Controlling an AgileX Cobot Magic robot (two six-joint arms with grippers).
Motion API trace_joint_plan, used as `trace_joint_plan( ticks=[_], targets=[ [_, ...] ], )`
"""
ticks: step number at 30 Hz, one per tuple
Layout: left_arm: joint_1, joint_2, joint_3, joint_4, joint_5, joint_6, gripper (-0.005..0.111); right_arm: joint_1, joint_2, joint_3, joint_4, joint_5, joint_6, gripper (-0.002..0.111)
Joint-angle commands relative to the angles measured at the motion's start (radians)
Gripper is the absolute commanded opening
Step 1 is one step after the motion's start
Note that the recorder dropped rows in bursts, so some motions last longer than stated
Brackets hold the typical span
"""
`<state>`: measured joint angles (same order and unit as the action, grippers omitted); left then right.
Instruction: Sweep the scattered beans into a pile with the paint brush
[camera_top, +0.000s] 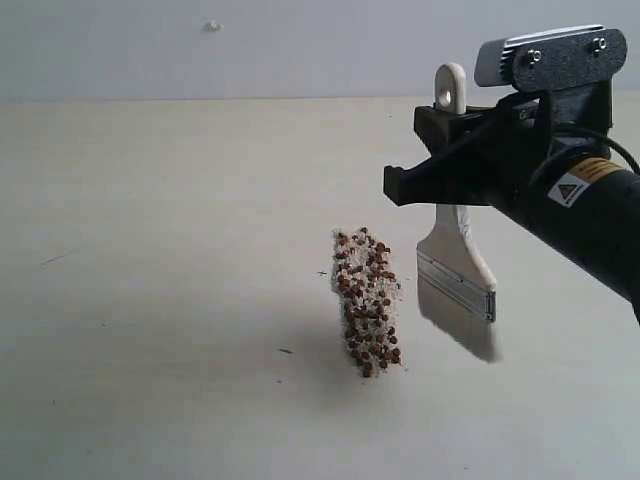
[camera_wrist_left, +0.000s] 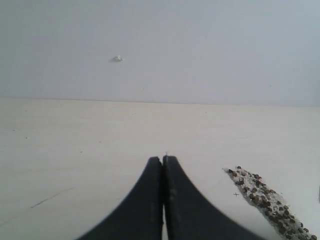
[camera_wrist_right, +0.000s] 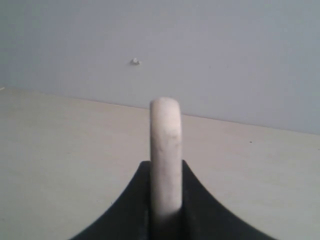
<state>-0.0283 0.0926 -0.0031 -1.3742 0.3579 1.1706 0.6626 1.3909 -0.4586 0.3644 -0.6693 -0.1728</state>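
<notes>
Reddish-brown, tiny round beans (camera_top: 367, 300) mixed with fine whitish grains lie gathered in one narrow, elongated pile (camera_top: 365, 335) near the middle of the pale cream bench (camera_top: 150, 250). No stray beans show on the surface around it in the exterior view.

Just to the right of the pile, and apart from it, hangs the flat, wide paint brush with pale wooden handle, silver metal ferrule and whitish bristles (camera_top: 458, 250). It is held upright, bristles down, the holed end of the handle sticking up above the grip. The bristle tips are blurred, so I cannot tell whether they touch the bench.

The black right fingers (camera_top: 400, 185) pinch the handle from both sides. The right wrist view shows the rounded handle end (camera_wrist_right: 166, 145) clamped between them.

The black left fingers (camera_wrist_left: 163, 160) are pressed together with nothing between them, well above the bench. In the left wrist view the pile (camera_wrist_left: 265, 202) lies off to one side, well clear of them.

A plain grey wall (camera_top: 250, 50) rises behind the bench.
</notes>
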Motion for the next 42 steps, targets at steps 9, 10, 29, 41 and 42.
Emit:
trace_joint_plan(
  ticks=[9, 10, 29, 41, 42],
  targets=[
    [-0.006, 0.001, 0.003, 0.000, 0.005, 0.004, 0.000, 0.001, -0.136, 0.059, -0.178, -0.266, -0.091, 0.000],
    [-0.006, 0.001, 0.003, 0.000, 0.005, 0.004, 0.000, 0.001, -0.157, 0.071, -0.180, -0.302, -0.088, 0.000],
    [-0.006, 0.001, 0.003, 0.000, 0.005, 0.004, 0.000, 0.001, -0.239, 0.102, -0.777, -0.335, 0.333, 0.000],
    [-0.006, 0.001, 0.003, 0.000, 0.005, 0.004, 0.000, -0.299, -0.239, 0.102, -1.372, -0.469, 0.733, 0.000],
    [-0.006, 0.001, 0.003, 0.000, 0.005, 0.004, 0.000, -0.324, -0.239, 0.102, -1.415, -0.496, 0.761, 0.000]
  ],
)
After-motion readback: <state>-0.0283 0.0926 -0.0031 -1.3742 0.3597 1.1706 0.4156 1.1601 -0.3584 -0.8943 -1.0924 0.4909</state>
